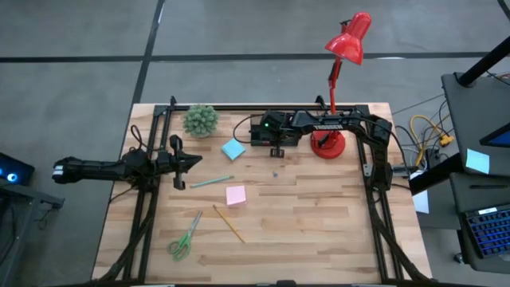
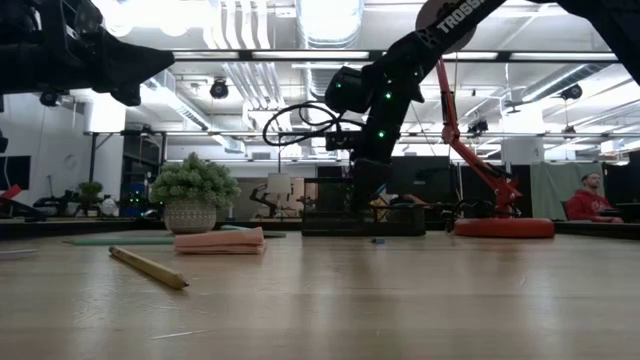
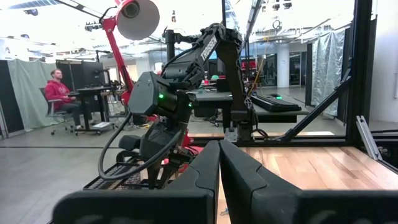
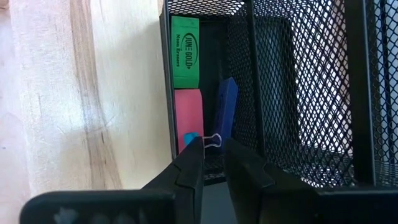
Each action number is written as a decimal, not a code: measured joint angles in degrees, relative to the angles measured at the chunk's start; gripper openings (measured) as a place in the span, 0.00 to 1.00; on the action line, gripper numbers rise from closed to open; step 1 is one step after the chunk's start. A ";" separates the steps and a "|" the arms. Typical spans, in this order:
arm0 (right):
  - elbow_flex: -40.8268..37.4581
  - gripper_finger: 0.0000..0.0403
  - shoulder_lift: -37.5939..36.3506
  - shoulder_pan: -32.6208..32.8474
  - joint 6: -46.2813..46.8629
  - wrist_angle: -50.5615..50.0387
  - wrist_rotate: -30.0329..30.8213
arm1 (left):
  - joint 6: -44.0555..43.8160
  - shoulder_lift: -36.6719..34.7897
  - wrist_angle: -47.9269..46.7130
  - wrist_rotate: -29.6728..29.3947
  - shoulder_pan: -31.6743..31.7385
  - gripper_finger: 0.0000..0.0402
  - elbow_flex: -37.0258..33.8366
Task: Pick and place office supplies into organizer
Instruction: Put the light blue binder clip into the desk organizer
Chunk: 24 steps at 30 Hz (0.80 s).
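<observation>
left end effector (image 1: 180, 162) sits pinched shut over the surface's left side, idle; right end effector (image 4: 211, 152) hangs over the black organizer (image 1: 269, 135), fingers a narrow gap around a small binder clip (image 4: 213, 140); I'd spread wider, let it drop beside the erasers (image 4: 185, 51), then lift straight up

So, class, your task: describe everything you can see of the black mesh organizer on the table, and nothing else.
The organizer is a small black box of wire mesh, seemingly metal, split by mesh walls into compartments. It stands upright near the table's far edge, between a blue sticky-note pad and the red lamp's base. One narrow compartment holds a green eraser, a pink one and a blue piece. The right gripper hangs over it, fingers slightly apart beside a small binder clip.
</observation>
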 joint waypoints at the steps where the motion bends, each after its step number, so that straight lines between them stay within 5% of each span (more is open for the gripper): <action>1: 0.00 0.13 0.00 0.00 0.02 0.00 0.00 | 0.01 0.00 0.00 0.00 0.01 0.00 0.00; 24: 2.64 0.15 -0.04 0.50 1.90 0.17 -0.02 | 0.01 0.02 -0.01 0.00 -0.01 0.00 0.00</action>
